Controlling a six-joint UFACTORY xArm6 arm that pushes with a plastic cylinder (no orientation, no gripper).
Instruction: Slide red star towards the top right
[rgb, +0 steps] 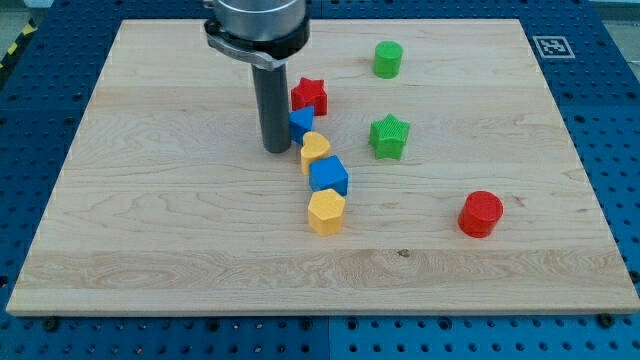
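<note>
The red star (311, 95) lies on the wooden board (150, 200) just above the view's centre. My tip (277, 149) rests on the board below and to the left of the star, a short way from it. A small blue block (301, 124) sits between my rod and the star, touching the star's lower edge and close to the rod's right side.
Below the blue block runs a column: a yellow heart (315, 151), a blue cube (329, 176) and a yellow hexagon (326, 212). A green star (389, 136) lies right of centre, a green cylinder (388, 59) at the top right, a red cylinder (481, 213) at the lower right.
</note>
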